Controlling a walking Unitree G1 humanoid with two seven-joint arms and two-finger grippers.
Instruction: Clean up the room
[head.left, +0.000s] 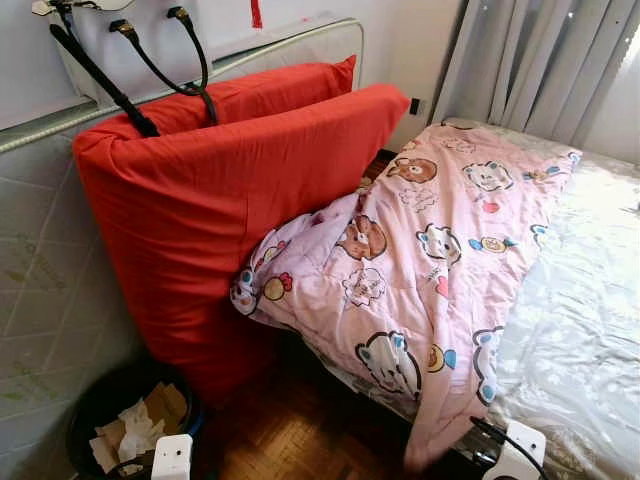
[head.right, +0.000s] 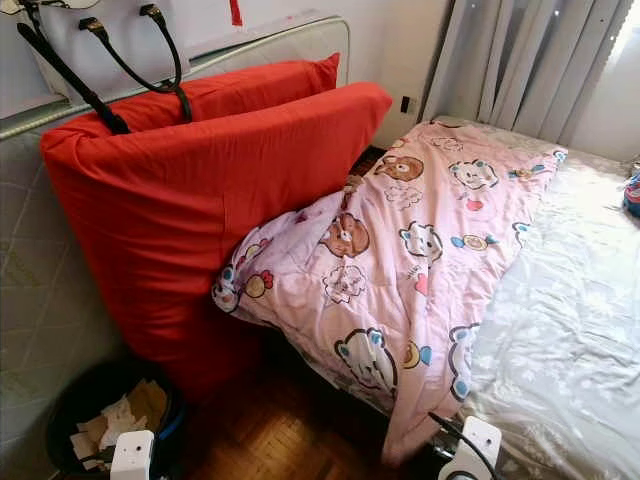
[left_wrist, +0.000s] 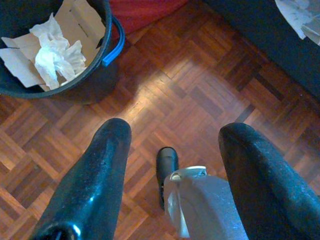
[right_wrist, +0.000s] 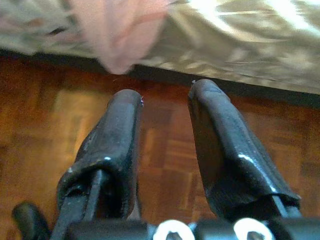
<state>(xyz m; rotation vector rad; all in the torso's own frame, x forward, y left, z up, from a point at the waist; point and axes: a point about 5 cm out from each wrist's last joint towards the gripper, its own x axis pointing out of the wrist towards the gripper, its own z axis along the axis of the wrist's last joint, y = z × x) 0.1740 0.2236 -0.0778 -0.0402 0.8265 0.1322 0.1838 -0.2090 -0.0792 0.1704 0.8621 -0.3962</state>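
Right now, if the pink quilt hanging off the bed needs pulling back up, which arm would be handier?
Probably the right. The right gripper hangs open above the floor just by the quilt corner drooping over the bed edge. The left gripper is near the bin, farther away.

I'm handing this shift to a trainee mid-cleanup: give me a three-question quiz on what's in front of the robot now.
1. True or false: the quilt hangs off the bed toward the floor.
2. What lies in the bin? A) socks B) cardboard and crumpled paper C) bottles
3. Fill in: the two red cushions lean against the ____.

Key: 1 true; 2 B, cardboard and paper; 3 upright mattress. Both the left gripper and right gripper hang open above the floor.
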